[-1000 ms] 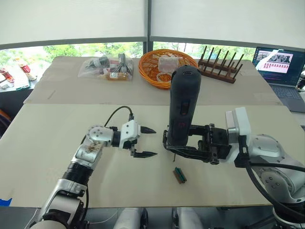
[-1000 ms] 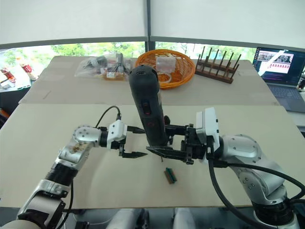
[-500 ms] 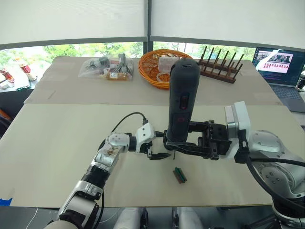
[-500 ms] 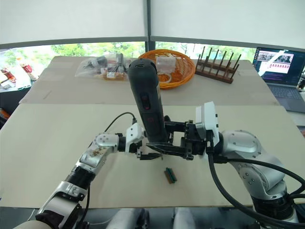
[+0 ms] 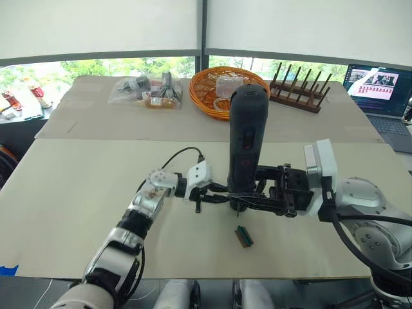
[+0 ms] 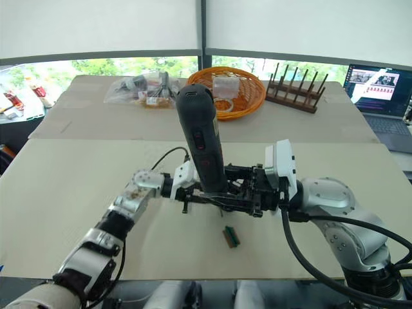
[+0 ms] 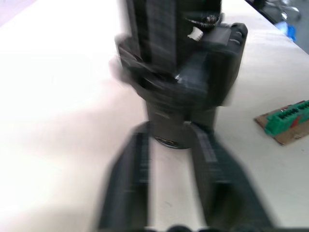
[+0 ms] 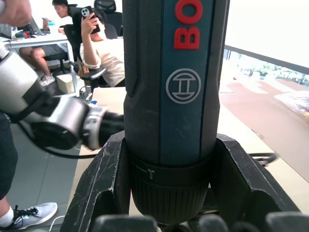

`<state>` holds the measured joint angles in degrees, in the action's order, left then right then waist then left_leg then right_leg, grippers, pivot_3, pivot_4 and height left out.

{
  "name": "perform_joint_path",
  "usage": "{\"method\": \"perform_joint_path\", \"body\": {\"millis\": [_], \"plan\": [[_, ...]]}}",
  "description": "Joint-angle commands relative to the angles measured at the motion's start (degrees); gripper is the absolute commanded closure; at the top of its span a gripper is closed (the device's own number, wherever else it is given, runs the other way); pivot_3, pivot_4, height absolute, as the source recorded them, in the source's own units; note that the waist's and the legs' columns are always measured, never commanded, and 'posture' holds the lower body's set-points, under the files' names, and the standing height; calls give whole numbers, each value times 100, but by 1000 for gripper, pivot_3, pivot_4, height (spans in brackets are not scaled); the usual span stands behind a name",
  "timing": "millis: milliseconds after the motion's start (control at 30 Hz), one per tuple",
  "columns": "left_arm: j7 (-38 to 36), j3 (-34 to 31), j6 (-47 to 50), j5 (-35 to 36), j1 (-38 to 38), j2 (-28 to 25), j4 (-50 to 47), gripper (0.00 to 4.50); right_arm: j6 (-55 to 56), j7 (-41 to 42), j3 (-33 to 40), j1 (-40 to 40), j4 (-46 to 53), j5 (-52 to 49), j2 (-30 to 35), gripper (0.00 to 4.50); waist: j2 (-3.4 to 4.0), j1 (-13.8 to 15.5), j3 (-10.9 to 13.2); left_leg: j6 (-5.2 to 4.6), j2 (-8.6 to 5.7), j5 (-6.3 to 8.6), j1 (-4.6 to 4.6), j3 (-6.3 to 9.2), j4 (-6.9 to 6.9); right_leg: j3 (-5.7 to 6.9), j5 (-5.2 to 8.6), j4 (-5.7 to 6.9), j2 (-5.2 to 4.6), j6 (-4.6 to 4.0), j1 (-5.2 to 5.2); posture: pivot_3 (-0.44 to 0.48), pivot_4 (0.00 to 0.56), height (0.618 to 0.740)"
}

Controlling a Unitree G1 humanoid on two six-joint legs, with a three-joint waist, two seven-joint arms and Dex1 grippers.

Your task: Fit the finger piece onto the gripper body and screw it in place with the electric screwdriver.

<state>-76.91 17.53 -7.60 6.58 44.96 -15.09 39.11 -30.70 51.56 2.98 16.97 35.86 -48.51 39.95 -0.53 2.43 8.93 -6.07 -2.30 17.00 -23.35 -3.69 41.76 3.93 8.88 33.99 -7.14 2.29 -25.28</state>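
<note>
The thick black cylindrical electric screwdriver stands upright above the beige counter, clenched near its base by the right gripper's fingers, while the left gripper's parted fingers flank its tip.

Over the last second I've brought my left pincer across the counter toward three o'clock. It was well apart from the electric screwdriver, with its fingers spread wide; now its tips sit right at the tool's lower end, close to the right pincer that grips the tool. The left forearm has stretched out with it, reaching further toward the middle. The screwdriver itself now stands a little closer to upright than a second ago.
</note>
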Motion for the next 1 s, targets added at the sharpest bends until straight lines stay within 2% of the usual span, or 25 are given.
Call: {"method": "perform_joint_path", "body": {"millis": [33, 167, 333, 433, 567, 700, 867, 1000], "plan": [[-74, 63, -860, -302, 467, 182, 966, 4500, 70, -43, 241, -48, 333, -186, 38, 2609, 0, -12, 0, 1, 0, 0, 0, 0, 0, 0, 0, -1, 0, 0, 0, 0, 150, 740], [-164, -9, -1287, -463, 849, 270, 1698, 4500, 30, -116, 329, -179, 467, -267, 101, 2609, -4, -14, 2, 16, 0, -10, -14, -1, 0, 6, 0, -2, 1, 2, -8, 0, 150, 740], [-359, -156, -1286, -417, 721, 37, 1672, 4500, 54, -186, 365, -342, 608, -308, 169, 2609, -6, -31, 3, 22, 2, -13, -21, -5, 0, 6, 0, -4, 0, 3, -16, 0, 150, 740], [-505, -349, -778, -42, 95, -201, 651, 3715, 78, -227, 360, -432, 686, -308, 169, 2609, -5, -54, 3, -1, 4, 1, -19, -4, 0, 4, 0, 0, -4, 3, -18, 0, 150, 740], [-38, -403, 30, 108, -889, -369, -1127, 1907, 78, -219, 358, -513, 741, -336, 180, 2609, -5, -78, 3, 30, 6, -16, -20, -3, 0, 1, 0, 1, -20, 3, -20, 0, 150, 740], [1062, -344, 711, -95, -1959, -246, -2659, 42, 77, -204, 362, -561, 740, -341, 188, 2609, -5, -47, 3, 31, 4, -16, -15, -2, 0, -4, 0, 0, -35, 3, -12, 0, 150, 740], [2108, -169, 1236, -358, -2489, 99, -3383, 0, 33, -176, 402, -605, 745, -401, 255, 2609, -5, 2, 3, 6, 6, 0, -1, 1, 0, -2, -1, 1, -34, 4, -2, 0, 150, 740], [2741, -20, 1269, -624, -2566, 335, -3417, 0, 17, -187, 430, -632, 756, -467, 328, 2609, -5, -3, 3, 6, 11, 1, 7, 1, -1, -2, -1, 2, -28, 3, 1, 0, 150, 740]]}}
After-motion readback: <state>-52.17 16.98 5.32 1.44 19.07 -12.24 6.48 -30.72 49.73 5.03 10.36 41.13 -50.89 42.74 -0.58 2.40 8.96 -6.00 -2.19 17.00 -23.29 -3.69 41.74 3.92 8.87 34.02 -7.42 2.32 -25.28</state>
